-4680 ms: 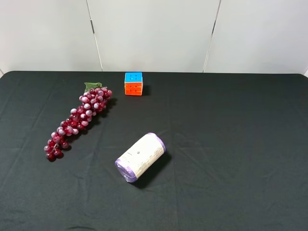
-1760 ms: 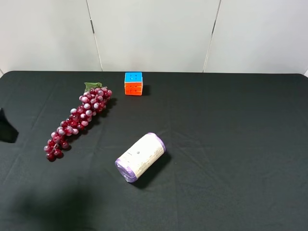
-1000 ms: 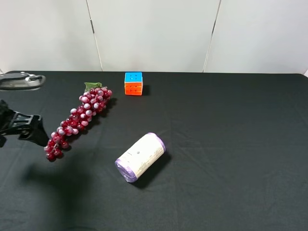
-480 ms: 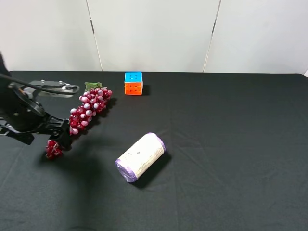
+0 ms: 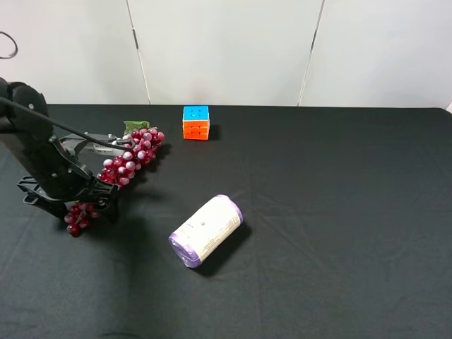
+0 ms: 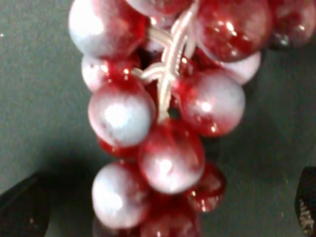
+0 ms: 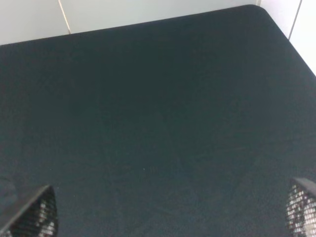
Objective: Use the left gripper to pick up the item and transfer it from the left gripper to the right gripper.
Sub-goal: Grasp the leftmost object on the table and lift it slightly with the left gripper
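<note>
Two spread pincers: the black left pincer [image 5: 79,205] straddles the glossy dark-red artificial grape bunch [image 5: 132,157]; the black right pincer [image 7: 168,212] overlooks the black table [image 7: 148,113].

grapes [image 5: 131,158]: glossy dark-red bunch, green leaf at far end, lying diagonally on tabletop [image 5: 318,212] | left claw [image 5: 79,203]: jaws apart, straddling bunch's near end | right claw [image 7: 168,212]: jaws apart above tabletop

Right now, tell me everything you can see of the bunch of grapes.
The grapes are a long bunch of glossy dark-red balls, plastic-looking, on a pale stem, green leaf at the far end. It lies diagonally on the black cloth. The open left claw straddles its near end; contact cannot be told.
</note>
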Tool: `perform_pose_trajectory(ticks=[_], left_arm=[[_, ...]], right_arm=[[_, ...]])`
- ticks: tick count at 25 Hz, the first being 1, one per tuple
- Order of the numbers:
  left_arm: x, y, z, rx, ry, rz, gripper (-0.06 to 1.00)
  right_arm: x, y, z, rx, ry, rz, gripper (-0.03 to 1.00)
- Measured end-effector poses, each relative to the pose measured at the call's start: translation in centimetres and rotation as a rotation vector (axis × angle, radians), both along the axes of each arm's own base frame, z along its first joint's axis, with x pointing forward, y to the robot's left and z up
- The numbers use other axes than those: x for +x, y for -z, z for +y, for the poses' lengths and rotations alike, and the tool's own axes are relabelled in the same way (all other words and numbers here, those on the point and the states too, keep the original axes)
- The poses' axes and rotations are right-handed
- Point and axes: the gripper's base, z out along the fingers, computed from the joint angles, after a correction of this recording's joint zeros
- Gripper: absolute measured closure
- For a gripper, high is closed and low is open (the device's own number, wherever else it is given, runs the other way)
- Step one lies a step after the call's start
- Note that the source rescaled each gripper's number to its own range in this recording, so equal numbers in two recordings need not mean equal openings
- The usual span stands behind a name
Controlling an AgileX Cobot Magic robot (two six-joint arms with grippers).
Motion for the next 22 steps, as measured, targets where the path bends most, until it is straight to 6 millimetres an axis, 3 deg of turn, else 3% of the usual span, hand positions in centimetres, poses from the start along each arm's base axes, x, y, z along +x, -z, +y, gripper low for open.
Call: perform_pose_trajectory(ticks=[5,9,13,17,18,22], left_arm=[[0.17,0.0,0.05,0.006,0.009,-0.019,0.04],[0.28,0.03,0.07,0.008,0.013,-0.031,0.2],[0.28,0.05,0.08,0.009,0.014,-0.031,0.47],[0.28,0.05,0.08,0.009,0.014,-0.031,0.84],[0.27,0.05,0.08,0.009,0.014,-0.029,0.89],[0.22,0.06,0.08,0.01,0.015,-0.024,0.89]], right_arm=[[0.0,0.0,0.0,0.0,0.0,0.0,-0.03],[0.0,-0.01,0.0,0.0,0.0,-0.001,-0.03],[0.0,-0.01,0.0,0.0,0.0,-0.001,-0.03],[0.0,-0.01,0.0,0.0,0.0,-0.001,-0.03],[0.0,-0.01,0.0,0.0,0.0,-0.001,-0.03],[0.0,-0.01,0.0,0.0,0.0,-0.001,-0.03]])
